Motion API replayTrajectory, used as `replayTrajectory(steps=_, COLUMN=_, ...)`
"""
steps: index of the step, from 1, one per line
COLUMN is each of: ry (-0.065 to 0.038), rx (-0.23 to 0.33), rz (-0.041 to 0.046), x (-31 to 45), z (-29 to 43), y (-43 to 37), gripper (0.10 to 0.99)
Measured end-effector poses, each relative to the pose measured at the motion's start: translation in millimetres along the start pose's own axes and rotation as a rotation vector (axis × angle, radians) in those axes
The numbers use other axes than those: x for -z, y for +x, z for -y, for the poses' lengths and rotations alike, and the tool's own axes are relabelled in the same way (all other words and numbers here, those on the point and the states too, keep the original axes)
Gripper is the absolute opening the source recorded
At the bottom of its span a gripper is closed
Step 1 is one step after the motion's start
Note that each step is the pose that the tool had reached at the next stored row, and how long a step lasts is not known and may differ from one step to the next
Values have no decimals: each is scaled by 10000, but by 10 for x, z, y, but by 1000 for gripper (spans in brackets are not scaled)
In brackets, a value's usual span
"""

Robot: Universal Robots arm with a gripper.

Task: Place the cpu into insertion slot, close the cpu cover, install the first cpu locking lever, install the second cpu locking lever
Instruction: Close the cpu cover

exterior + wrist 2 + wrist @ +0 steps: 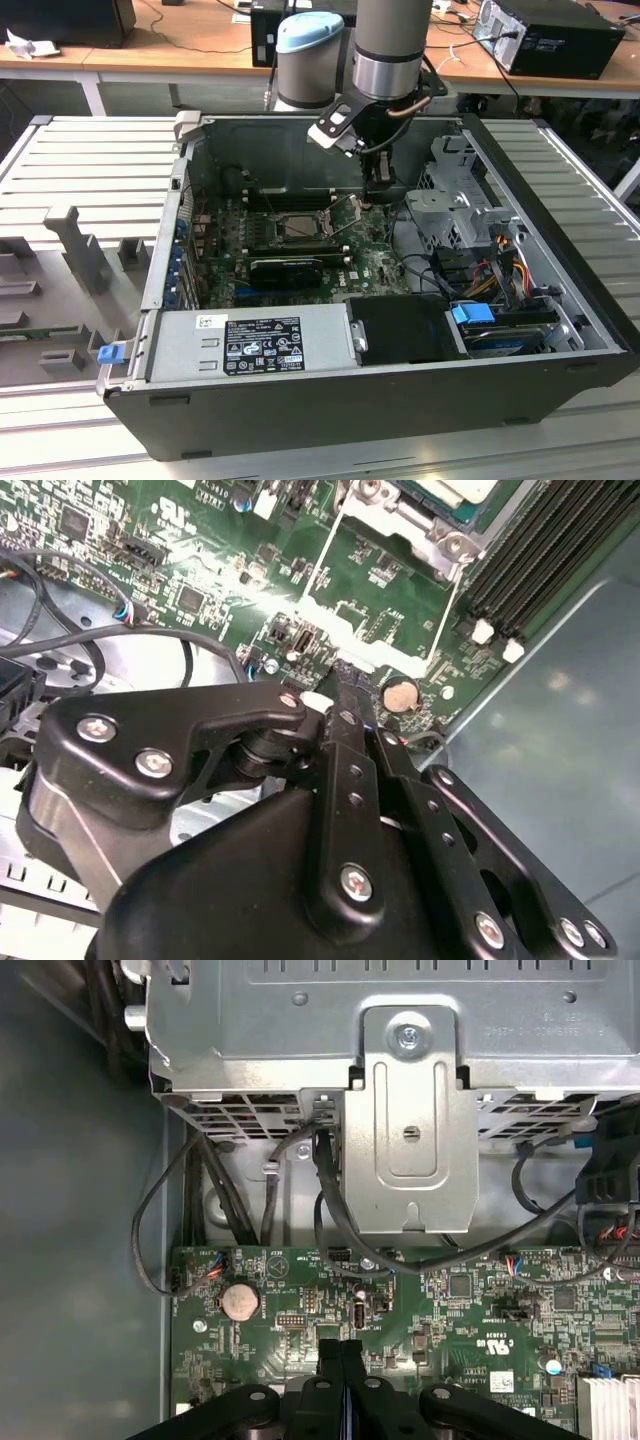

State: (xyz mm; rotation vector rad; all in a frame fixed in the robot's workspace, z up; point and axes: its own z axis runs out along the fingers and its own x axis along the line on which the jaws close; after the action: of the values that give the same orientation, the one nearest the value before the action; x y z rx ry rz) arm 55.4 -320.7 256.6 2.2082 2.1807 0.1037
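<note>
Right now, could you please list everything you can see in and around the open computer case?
computer case: one, black, lying open on the ribbed table.
motherboard: one, green, on the case floor.
insertion slot: one, black and silver, mid-motherboard.
power supply: one, grey, at the case's near wall in the exterior view.
drive cage: one, silver, on the exterior view's right.
coin cell: one, silver, motherboard edge by the cage.
gripper: one, black, fingers shut, above that edge.
</note>
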Motion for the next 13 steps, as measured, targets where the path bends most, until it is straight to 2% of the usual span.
replayTrajectory(steps=2, ry=0, rx=1, rz=1, x=-38, z=-35, y=0, gripper=106)
replayTrajectory(steps=4, ry=0, rx=9, rz=0, x=-98, z=-41, y=1, gripper=106)
replayTrajectory(steps=6, ry=1, rx=11, rz=1, x=-106, z=-31, y=1, gripper=106)
replayTrajectory(steps=9, ry=7, rx=13, rz=2, x=-105, z=29, y=2, gripper=106)
replayTrajectory(steps=13, ry=7, rx=13, rz=0, x=-105, z=44, y=2, gripper=106)
